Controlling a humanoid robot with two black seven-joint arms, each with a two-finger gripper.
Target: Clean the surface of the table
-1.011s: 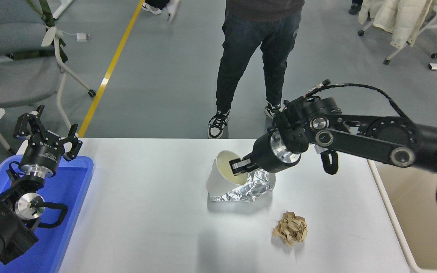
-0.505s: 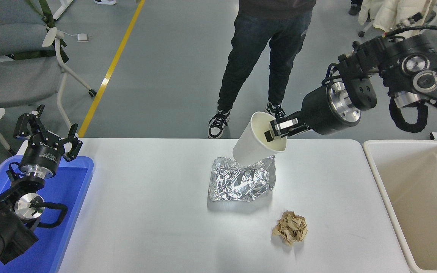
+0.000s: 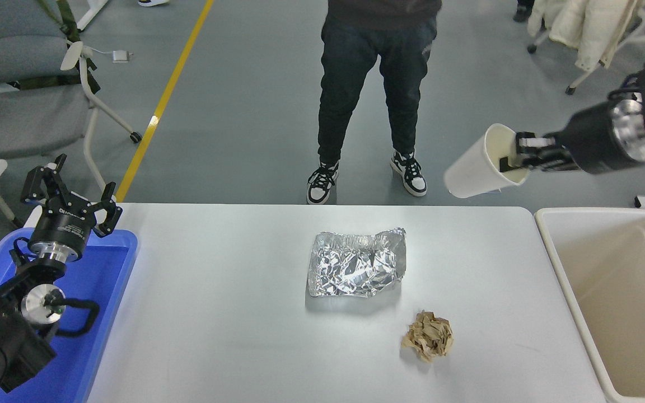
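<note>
The white table surface (image 3: pixel 216 313) carries a crumpled sheet of silver foil (image 3: pixel 356 271) at its middle and a wad of brown paper (image 3: pixel 428 336) to the front right of it. High above the table's far right corner, my right gripper (image 3: pixel 515 158) is shut on the rim of a white paper cup (image 3: pixel 476 168), which hangs tilted in the air with its mouth toward the gripper. My left gripper (image 3: pixel 70 193) is parked open over the far end of the blue tray at the lower left.
A blue tray (image 3: pixel 107 313) lies along the table's left edge. A beige bin (image 3: pixel 625 302) stands just off the right edge. A person's legs (image 3: pixel 373 95) stand at the far side. Grey chairs are at the top left.
My right arm has lifted the paper cup off the foil and carried it up and to the right, toward the beige bin. The person swayed on their feet. The left arm stayed still.
</note>
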